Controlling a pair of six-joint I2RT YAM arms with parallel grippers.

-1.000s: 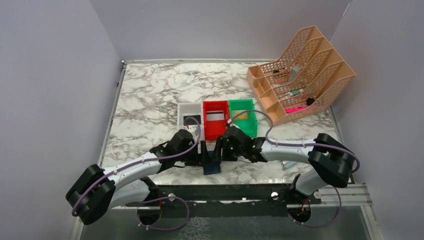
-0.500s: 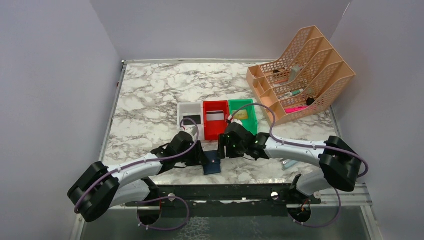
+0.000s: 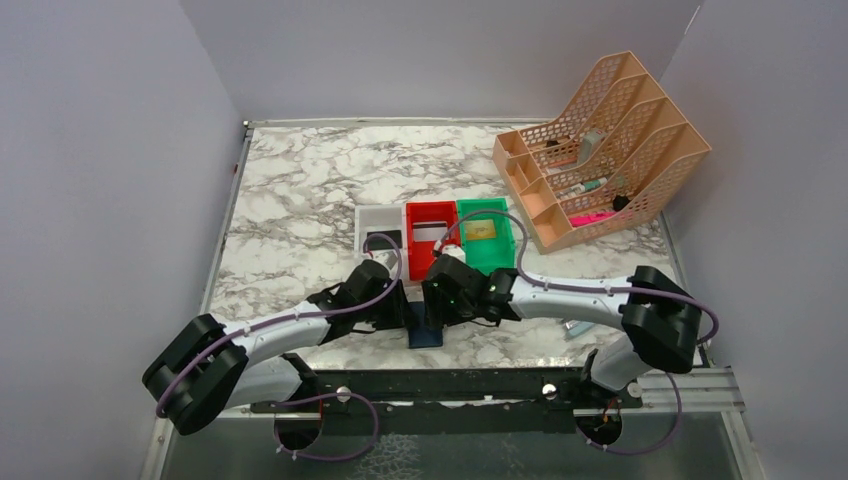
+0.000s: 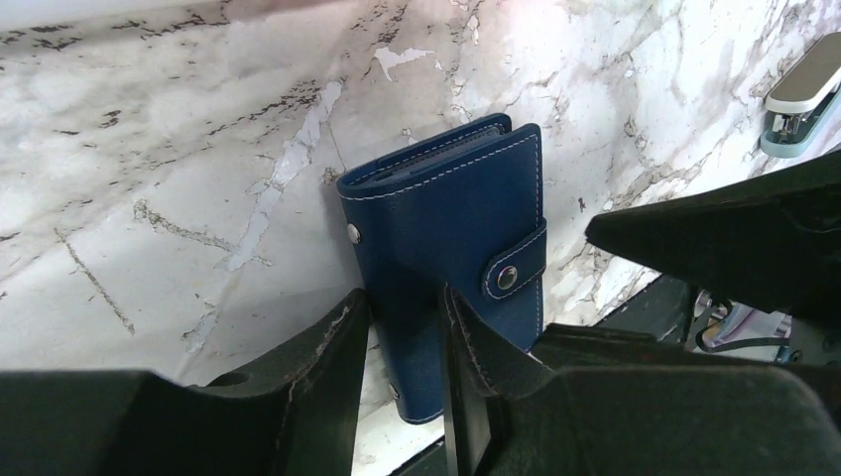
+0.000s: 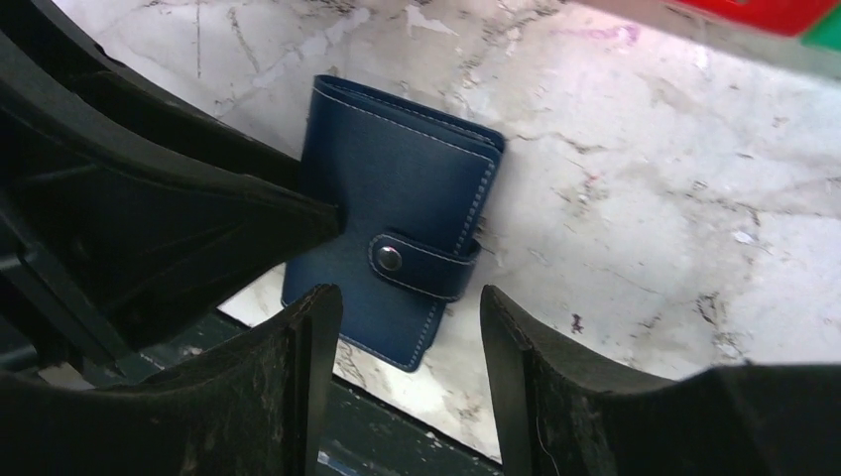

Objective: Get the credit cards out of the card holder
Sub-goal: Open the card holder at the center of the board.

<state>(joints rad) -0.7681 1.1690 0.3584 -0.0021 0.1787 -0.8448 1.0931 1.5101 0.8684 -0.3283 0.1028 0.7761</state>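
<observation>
Right wrist: card holder point(image 5: 397, 238) lies flat under right gripper point(image 5: 407, 297), fingers spread. Unclear whether left gripper point(image 4: 402, 296) grips it.

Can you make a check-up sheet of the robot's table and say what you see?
Surface: marble table, flat.
Job's things: card holder snapped shut near the front edge; black card in white bin, whitish card in red bin, gold card in green bin.
Clutter: stapler, peach organiser.
Tools: left tool straddles the holder's edge, grip unclear; right tool open above it.
Cables: purple cables loop over the bins.
Surroundings: grey walls.
</observation>
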